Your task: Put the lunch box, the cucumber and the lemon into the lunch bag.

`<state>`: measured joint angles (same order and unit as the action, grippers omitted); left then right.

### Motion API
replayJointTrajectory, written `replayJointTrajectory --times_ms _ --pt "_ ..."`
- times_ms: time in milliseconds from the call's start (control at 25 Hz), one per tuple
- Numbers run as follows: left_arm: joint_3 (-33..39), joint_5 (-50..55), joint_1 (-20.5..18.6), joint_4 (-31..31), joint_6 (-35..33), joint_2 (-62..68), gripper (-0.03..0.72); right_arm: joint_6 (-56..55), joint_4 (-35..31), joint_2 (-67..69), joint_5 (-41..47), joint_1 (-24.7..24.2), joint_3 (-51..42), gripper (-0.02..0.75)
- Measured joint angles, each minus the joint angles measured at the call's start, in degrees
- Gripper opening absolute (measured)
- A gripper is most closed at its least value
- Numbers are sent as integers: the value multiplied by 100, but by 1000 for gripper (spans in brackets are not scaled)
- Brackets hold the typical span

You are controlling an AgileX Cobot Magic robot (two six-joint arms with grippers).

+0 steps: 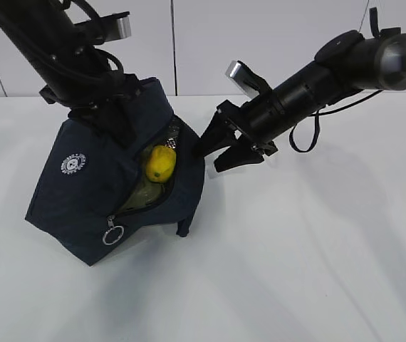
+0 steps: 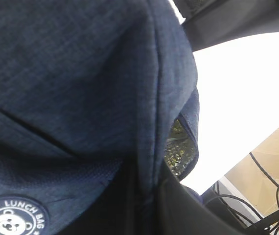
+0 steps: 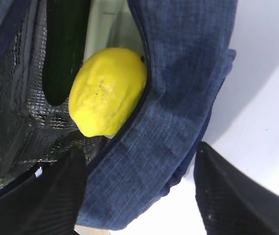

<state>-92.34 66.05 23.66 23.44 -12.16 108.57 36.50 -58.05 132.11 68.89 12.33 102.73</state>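
Note:
The navy lunch bag [image 1: 89, 192] leans on the white table, its zipper mouth gaping to the right. The yellow lemon [image 1: 160, 164] lies in the mouth on the pale green lunch box [image 1: 144, 192]. In the right wrist view the lemon [image 3: 107, 90] rests against the dark cucumber [image 3: 66, 49] and the lunch box [image 3: 111, 24], all inside the foil lining. My left gripper [image 2: 149, 196] is shut on the lunch bag [image 2: 81, 73] fabric at its top. My right gripper [image 3: 139, 193] is open, its fingers [image 3: 232, 196] either side of the bag's rim [image 3: 178, 98], holding nothing.
A metal ring pull [image 1: 112, 235] hangs at the bag's lower front. The round white logo [image 1: 73, 164] faces left. White table [image 1: 295, 271] stretches to the right and front. A wall stands behind.

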Motion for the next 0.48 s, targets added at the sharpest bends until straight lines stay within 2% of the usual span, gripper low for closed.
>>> replayJointTrajectory --times_ms 360,480 --pt "0 0 0 0 0 0 19 59 -299 107 0 0 0 517" --pt "0 0 0 0 0 0 19 59 -575 360 -12 0 0 514"
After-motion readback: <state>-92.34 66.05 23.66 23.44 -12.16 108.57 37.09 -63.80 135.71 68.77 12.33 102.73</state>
